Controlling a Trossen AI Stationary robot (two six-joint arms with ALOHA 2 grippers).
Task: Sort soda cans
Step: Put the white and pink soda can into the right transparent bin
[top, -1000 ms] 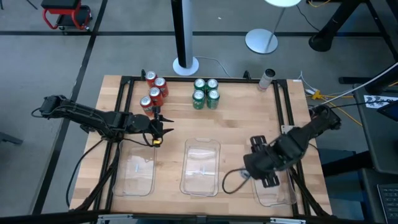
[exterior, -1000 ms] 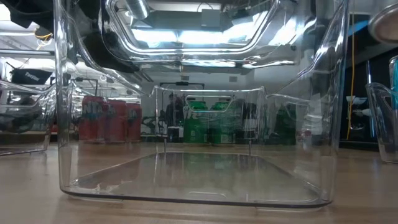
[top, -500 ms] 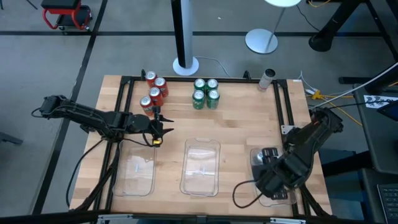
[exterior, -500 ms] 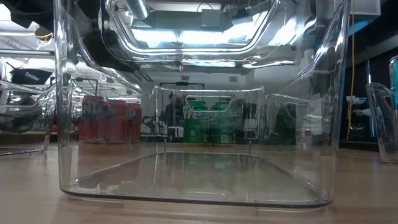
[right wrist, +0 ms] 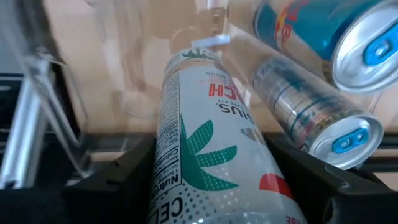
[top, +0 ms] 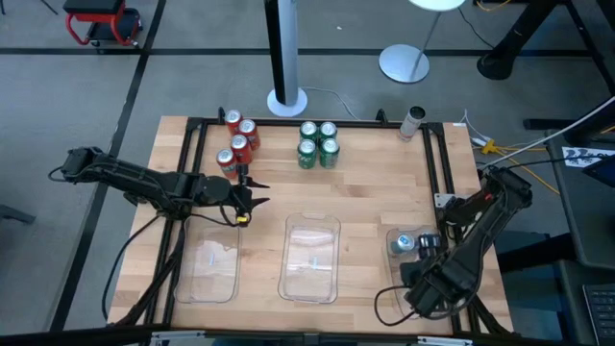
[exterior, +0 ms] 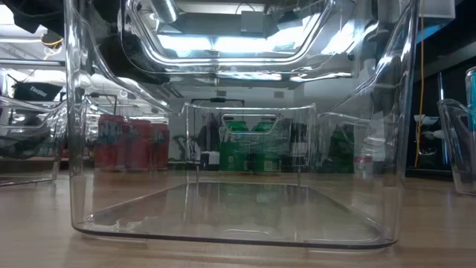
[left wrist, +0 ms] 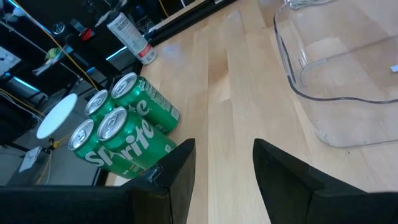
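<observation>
Several red soda cans (top: 238, 140) and several green ones (top: 318, 142) stand at the table's far side. Two silver-blue cans (top: 404, 242) stand in the right clear tray (top: 396, 288). My right gripper (top: 426, 272) hangs over that tray's near part, shut on a white can (right wrist: 199, 155) with a green leaf mark. My left gripper (top: 250, 200) is open, with nothing between its fingers (left wrist: 180, 168). It hovers between the red cans and the left tray (top: 209, 271), and the green cans (left wrist: 124, 134) stand ahead of it. My right gripper pinches the white can's round side wall (right wrist: 163, 168) between its two fingers (right wrist: 118, 171), which lie across the can. The fingers come from above, pointing steeply down. The can is lifted clear and hangs roughly upright beside the two silver-blue cans (right wrist: 311, 118) in the tray.
An empty clear tray (top: 310, 258) sits at the near middle, filling the low view (exterior: 238, 231). Another white can (top: 412, 121) stands at the far right by the black frame rails (top: 434, 163). Bare wood lies between the cans and the trays.
My right gripper has carried the white can toward the table's near right corner and downward over the right tray, tipping steeper and rolling its wrist. The silver-blue cans in the tray, hidden under the arm before, show now.
</observation>
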